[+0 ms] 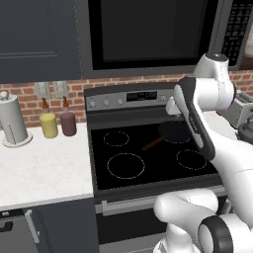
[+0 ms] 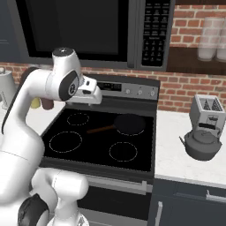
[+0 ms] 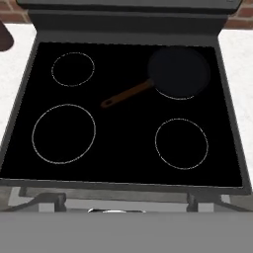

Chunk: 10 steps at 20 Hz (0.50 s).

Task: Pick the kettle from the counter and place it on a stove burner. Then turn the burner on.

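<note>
The dark grey kettle (image 2: pixel 203 143) stands upright on the white counter (image 2: pixel 173 152) right of the stove, in front of the toaster; its edge shows behind my arm (image 1: pixel 245 132). The largest burner (image 1: pixel 125 165) (image 2: pixel 65 141) (image 3: pixel 63 133) is the bare front-left circle on the black cooktop. A black frying pan (image 2: pixel 129 123) (image 3: pixel 179 72) with a brown handle covers the back-right circle. My gripper (image 2: pixel 89 98) hangs high over the front of the stove, looking down at the cooktop, far left of the kettle. It is open and nothing is between its fingers.
A toaster (image 2: pixel 206 110) stands behind the kettle. Left of the stove are a paper towel roll (image 1: pixel 12 121), a yellow jar (image 1: pixel 49 125) and a maroon jar (image 1: pixel 68 123). A microwave (image 2: pixel 88 31) hangs above. Knobs (image 2: pixel 140 92) line the stove's back panel.
</note>
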Tool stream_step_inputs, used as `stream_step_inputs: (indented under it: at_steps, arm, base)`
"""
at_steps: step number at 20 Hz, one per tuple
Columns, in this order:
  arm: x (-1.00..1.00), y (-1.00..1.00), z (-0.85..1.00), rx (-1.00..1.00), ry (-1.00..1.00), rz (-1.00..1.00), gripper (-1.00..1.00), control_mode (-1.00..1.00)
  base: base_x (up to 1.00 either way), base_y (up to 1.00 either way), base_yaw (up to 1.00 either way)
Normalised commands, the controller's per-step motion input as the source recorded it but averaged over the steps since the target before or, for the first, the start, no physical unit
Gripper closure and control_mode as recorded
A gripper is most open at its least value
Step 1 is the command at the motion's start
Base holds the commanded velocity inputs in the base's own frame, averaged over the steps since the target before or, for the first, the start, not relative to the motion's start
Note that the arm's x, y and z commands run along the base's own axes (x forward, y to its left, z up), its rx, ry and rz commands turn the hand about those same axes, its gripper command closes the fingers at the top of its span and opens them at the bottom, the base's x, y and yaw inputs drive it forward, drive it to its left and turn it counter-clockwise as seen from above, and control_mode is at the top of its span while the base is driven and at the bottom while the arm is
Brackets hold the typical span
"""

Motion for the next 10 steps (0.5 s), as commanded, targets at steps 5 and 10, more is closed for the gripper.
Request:
stream_step_inputs:
  at_steps: [5,10]
  arm:
    - [-0.45,-0.74,0.0,0.0,-0.08,-0.07,-1.0,-1.0]
    - [-0.43,-0.82,0.0,0.0,-0.01,-0.11,-1.0,-1.0]
  base:
    - [0.0,0.0,0.0]
    - [0.0,0.0,0.0]
